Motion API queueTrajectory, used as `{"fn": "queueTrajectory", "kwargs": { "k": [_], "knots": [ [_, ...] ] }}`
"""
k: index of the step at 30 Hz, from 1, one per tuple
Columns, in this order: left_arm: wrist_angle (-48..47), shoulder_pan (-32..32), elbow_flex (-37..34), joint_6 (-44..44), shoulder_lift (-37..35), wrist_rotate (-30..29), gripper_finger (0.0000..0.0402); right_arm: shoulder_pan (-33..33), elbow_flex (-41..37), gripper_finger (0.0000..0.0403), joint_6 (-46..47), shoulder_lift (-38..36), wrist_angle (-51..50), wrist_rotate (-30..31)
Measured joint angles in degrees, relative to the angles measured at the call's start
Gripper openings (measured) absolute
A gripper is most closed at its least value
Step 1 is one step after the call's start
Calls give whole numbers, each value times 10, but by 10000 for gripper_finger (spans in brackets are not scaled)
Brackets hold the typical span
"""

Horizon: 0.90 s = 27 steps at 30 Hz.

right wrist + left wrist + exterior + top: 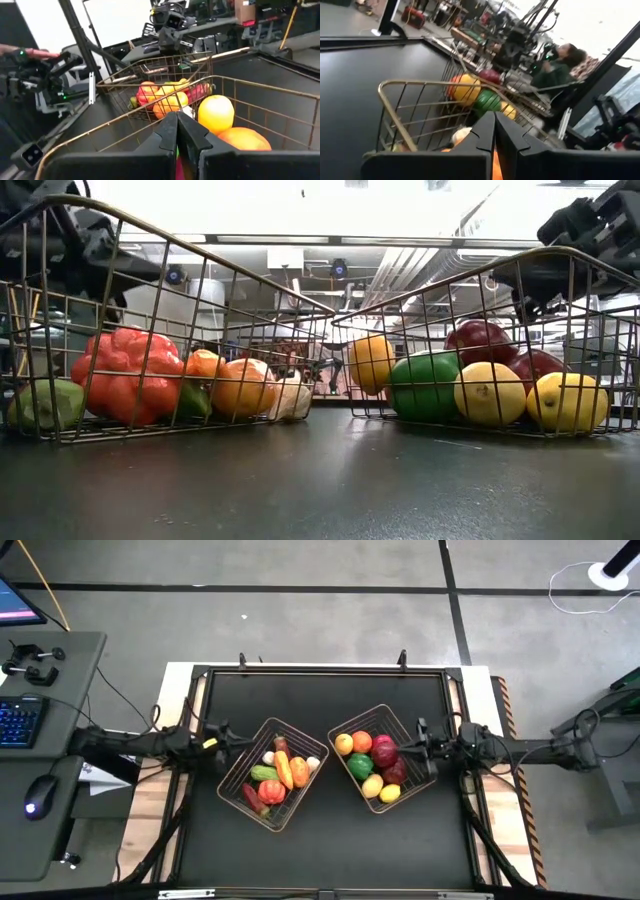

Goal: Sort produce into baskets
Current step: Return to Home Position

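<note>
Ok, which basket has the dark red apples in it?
The right basket holds the dark red apples; the left basket has a bright red pepper but no apples.

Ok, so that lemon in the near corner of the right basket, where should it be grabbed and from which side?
Grip the lemon across its narrow middle, coming straight down from above. It lies low in the right basket, hard by the mesh wall, with another yellow fruit beside it, so a sideways approach looks blocked; only its top seems free.
</note>
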Motion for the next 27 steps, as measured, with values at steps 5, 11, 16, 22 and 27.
{"fn": "queueTrajectory", "kwargs": {
  "k": [5, 11, 16, 22, 27],
  "knots": [
    [-4, 0, 0, 0, -33, 1, 1, -1, 0, 0, -9, 0, -13, 0],
    [-1, 0, 0, 0, -62, 1, 1, -1, 2, 0, -50, 0, -83, 41],
    [-3, 0, 0, 0, -62, 1, 1, -1, 0, 0, -42, 1, -106, 49],
    [-2, -1, 0, 0, -62, 1, 1, -1, 1, 0, -42, 0, -102, 51],
    [-2, 0, 0, 0, -62, 1, 1, 4, 1, 0, -42, -4, -104, 51]
  ]
}}
